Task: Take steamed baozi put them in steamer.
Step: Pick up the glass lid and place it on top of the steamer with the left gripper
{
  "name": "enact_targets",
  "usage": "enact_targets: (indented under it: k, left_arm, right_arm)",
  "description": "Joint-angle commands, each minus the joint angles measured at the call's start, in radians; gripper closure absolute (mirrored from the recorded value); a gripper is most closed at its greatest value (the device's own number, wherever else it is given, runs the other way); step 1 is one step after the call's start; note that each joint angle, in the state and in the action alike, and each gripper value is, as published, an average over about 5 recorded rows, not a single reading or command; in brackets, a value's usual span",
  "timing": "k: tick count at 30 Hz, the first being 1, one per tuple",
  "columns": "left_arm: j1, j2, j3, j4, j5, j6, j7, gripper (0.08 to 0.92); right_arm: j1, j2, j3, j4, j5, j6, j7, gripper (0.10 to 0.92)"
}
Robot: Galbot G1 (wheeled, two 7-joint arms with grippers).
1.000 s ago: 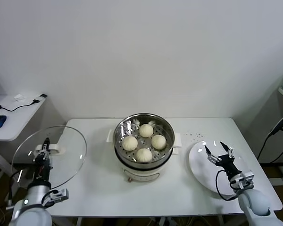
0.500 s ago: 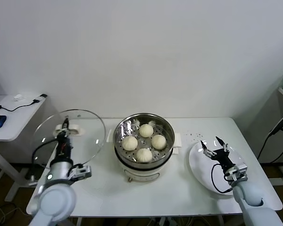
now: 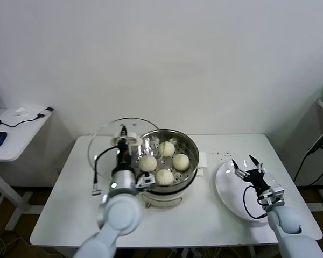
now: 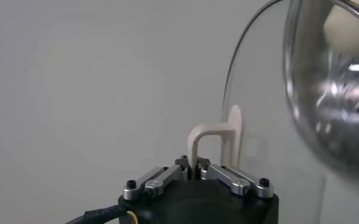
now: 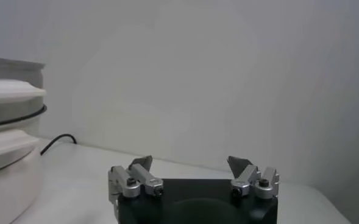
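White tabletop (image 3: 215,215) against a plain white wall. Left gripper (image 3: 123,141), jaws clamped on the white handle (image 4: 213,143) of the glass lid (image 3: 110,141), now holds it just beside the steamer (image 3: 164,161), having carried it in from the left edge. Four steamed baozi (image 3: 164,156) lie inside. Right gripper (image 3: 246,167), jaws apart, hovers over the plate (image 3: 229,196)

Four cream-white steamed baozi (image 3: 165,162). Shiny silver steamer (image 3: 164,161) with a floor dotted with little holes, on a white base. See-through glass lid (image 3: 110,145) with a white handle (image 4: 214,141). White plate (image 3: 232,193). White table (image 3: 204,209).
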Motion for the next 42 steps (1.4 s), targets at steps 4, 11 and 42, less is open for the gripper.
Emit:
enact_targets:
  k: [4,11,42]
  left_arm:
    - [-0.085,-0.249,0.156,0.225,0.092,0.048,-0.045,0.852]
    - [-0.077,-0.267,0.16,0.275,0.086,0.048,-0.072,0.852]
    - [-0.092,-0.256,0.14,0.371,0.044,0.048,-0.097,0.852]
  right_arm:
    - [0.001,0.0,0.024,-0.012,-0.002,0.006,-0.007,0.203]
    - [0.004,0.002,0.029,-0.022,-0.006,0.011,-0.013,0.203]
    - [0.007,0.006,0.043,-0.036,-0.039,0.024,-0.027,0.203]
